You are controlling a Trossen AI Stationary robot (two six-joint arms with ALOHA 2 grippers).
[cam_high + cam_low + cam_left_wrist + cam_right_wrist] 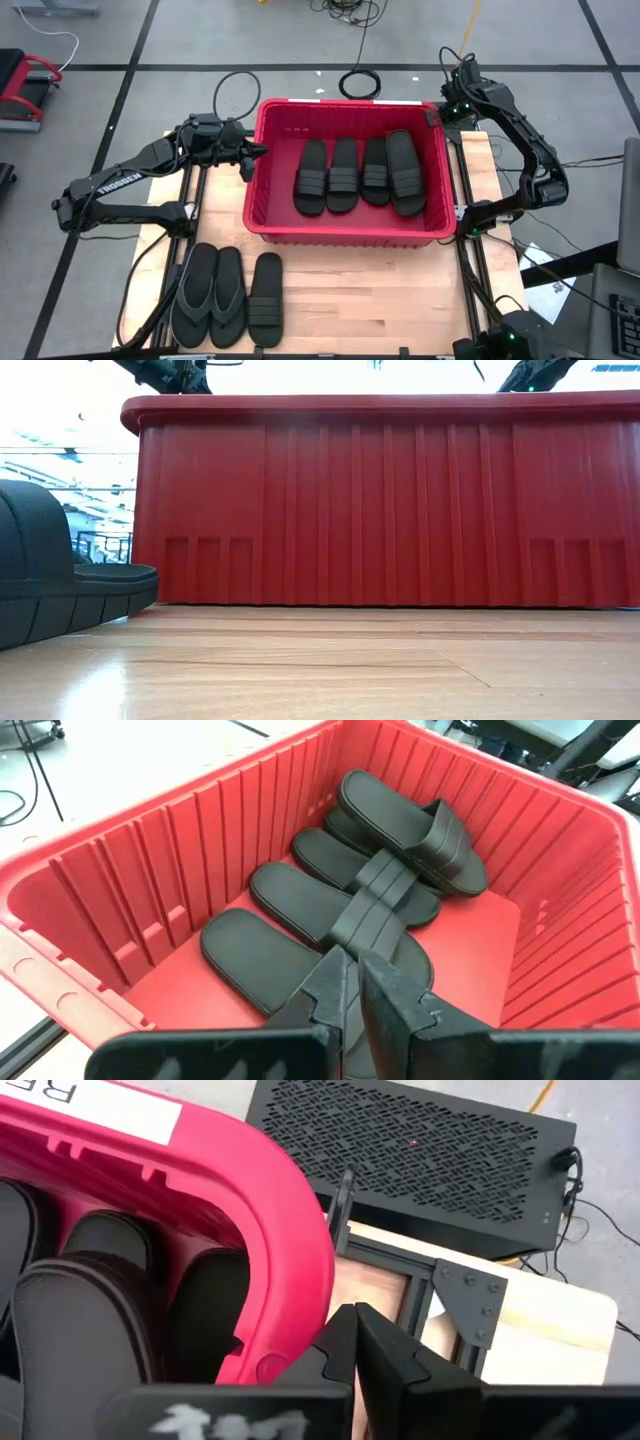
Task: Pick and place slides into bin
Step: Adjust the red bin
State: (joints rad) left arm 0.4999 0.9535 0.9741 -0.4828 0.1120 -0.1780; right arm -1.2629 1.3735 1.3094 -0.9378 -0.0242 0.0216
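**Four in, three still on the table**

The bin [349, 232] sits mid-table with four slides [358, 172] side by side. You've got three more slides [227, 297] at 7 o'clock. They look light, floppy and grippy, so pinch the strap or a sole edge. Left gripper [254, 152] hangs clenched and empty at the bin's 9 o'clock rim; right gripper [440, 108], also clenched, waits at 1 o'clock.

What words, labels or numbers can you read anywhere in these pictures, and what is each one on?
"TROSSEN": white lettering along the left arm, readable in the high view.
White label on the bin rim, right wrist view: black letters cut off by the picture's edge; only what looks like "RE" shows, so the full word cannot be read.
White marks near the right gripper, right wrist view: too blurred to read.
No text readable on the slides.
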